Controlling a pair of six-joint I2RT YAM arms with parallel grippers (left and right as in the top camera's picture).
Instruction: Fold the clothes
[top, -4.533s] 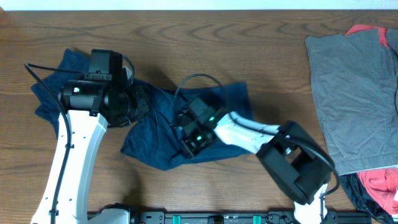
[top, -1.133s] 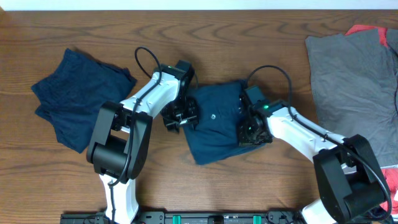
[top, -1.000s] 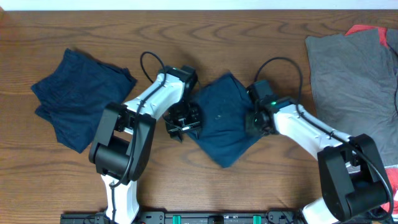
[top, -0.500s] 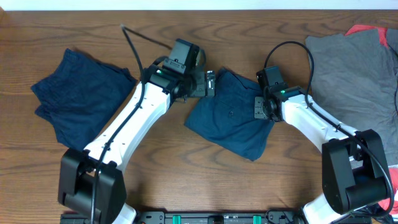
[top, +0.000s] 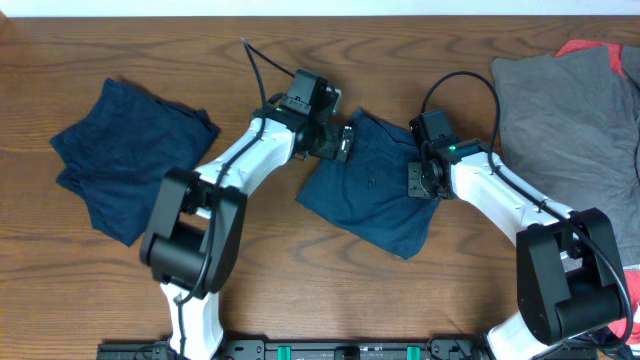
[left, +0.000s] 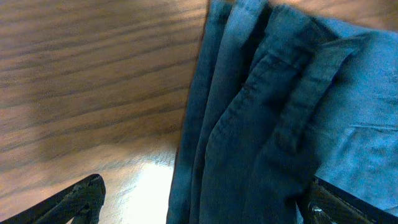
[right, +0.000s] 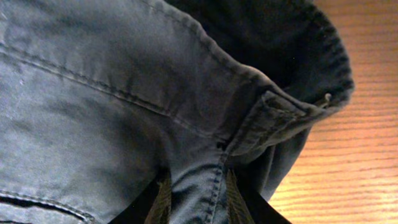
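A grey garment (top: 570, 150) lies flat on the brown wooden bench (top: 420, 60). A red garment (top: 612, 300) sits bunched up just below the grey garment's bottom edge. A bit more red cloth peeks out from under the grey garment's top corner.

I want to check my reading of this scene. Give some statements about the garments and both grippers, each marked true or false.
1. The navy shorts lie near the middle of the table. True.
2. The left gripper is shut on the shorts. False: its fingers stand wide apart.
3. The right gripper pinches shorts fabric between its fingers. True.
4. The grey garment covers the shorts. False: it lies apart, at the right.
5. A second navy garment lies at the left, untouched by either gripper. True.
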